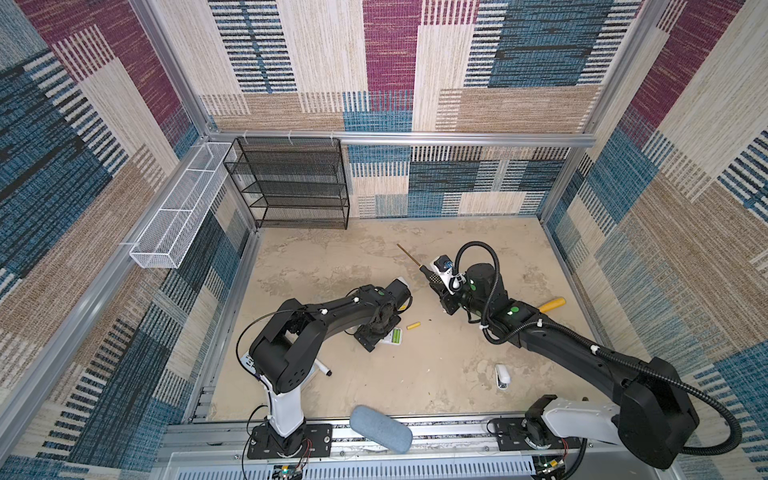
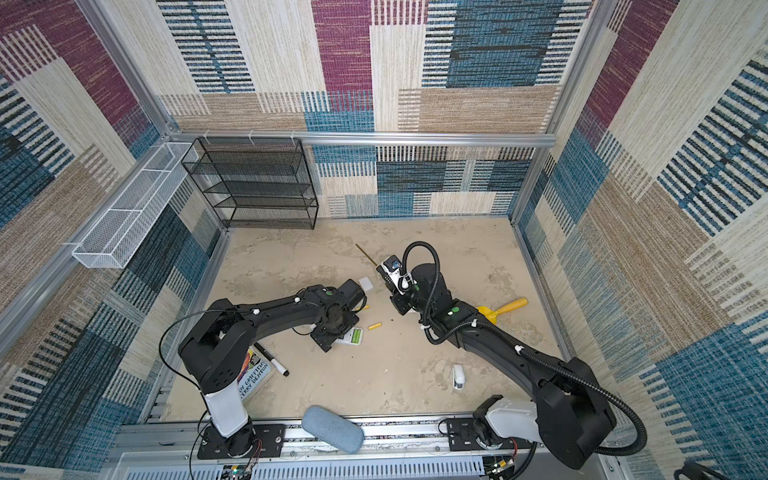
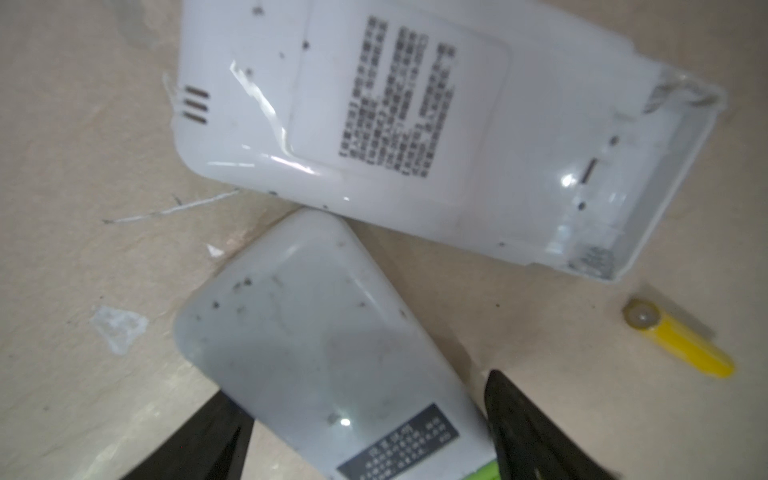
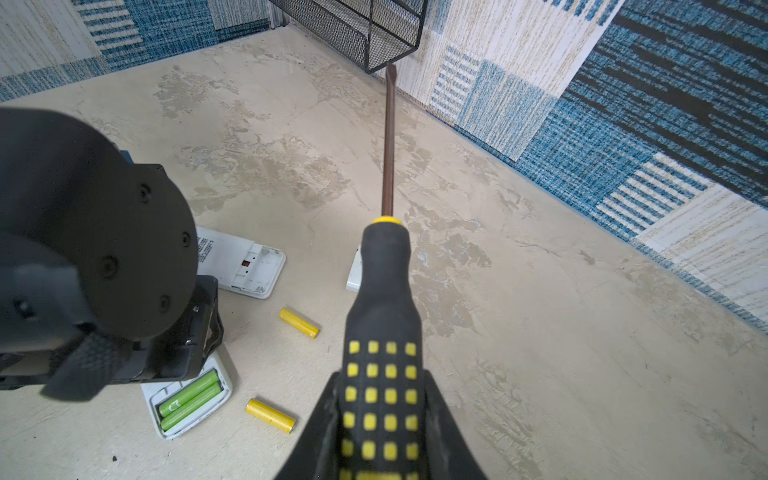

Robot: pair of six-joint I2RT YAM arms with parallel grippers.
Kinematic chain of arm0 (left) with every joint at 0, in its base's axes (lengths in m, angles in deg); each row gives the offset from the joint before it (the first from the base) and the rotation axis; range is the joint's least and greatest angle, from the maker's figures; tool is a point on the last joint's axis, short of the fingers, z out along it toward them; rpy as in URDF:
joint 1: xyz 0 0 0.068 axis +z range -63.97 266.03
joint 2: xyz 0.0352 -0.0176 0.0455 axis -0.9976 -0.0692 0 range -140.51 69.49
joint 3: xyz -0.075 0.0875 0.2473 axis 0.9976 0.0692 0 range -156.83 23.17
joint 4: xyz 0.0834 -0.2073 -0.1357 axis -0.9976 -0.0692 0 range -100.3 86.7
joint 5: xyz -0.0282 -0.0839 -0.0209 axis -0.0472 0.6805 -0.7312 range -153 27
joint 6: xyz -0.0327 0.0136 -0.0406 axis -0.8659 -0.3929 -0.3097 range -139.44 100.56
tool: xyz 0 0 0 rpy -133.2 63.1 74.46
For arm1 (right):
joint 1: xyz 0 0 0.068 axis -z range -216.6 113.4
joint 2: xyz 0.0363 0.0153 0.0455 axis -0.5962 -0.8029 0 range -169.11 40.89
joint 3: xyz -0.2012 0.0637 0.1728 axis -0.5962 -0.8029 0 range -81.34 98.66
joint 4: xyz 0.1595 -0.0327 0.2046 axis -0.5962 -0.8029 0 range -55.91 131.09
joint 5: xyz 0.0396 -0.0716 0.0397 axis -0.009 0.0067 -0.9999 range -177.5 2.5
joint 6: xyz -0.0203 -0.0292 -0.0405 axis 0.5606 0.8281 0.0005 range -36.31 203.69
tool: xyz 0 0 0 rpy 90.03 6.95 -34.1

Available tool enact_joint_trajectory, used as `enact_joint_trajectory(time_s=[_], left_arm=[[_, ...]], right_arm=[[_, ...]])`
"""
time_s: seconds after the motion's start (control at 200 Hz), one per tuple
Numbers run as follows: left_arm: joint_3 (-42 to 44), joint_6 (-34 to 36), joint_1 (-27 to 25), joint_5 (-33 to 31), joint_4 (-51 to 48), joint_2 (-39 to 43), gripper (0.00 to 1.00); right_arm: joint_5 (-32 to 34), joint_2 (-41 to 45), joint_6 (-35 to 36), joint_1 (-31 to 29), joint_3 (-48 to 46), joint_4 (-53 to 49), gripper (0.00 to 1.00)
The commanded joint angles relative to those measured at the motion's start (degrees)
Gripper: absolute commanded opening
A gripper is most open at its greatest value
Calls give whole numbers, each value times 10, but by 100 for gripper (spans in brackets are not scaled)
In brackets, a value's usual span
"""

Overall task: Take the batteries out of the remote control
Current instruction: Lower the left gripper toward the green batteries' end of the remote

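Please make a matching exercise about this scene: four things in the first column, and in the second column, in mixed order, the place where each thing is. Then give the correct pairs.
Things
1. green batteries
2. yellow batteries
3. screwdriver
4. black mesh shelf

Places
A. lying loose on the table
B. held in the right gripper
C. standing at the table's far edge
D. inside the remote, in its open compartment

Pairs: 1-D, 2-A, 3-B, 4-C
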Motion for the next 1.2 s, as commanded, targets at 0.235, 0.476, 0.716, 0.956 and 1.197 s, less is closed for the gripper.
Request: enact_joint_trajectory(time_s=[0.235, 0.476, 0.716, 0.956, 1.197], left_arm=[[-21, 210, -1, 52, -16, -40, 76], [-29, 360, -2, 106, 11, -66, 73], [-56, 467, -3, 145, -7, -97, 73], [-62, 535, -3, 139, -35, -98, 77], [-63, 546, -2, 121, -64, -88, 85]], right_arm=[[0, 3, -7, 0, -1, 28, 0], [5, -4, -11, 0, 9, 18, 0], [16, -6, -19, 1, 19, 7, 0], [31, -10, -30, 1, 28, -12, 0], [32, 0, -37, 1, 31, -28, 0]])
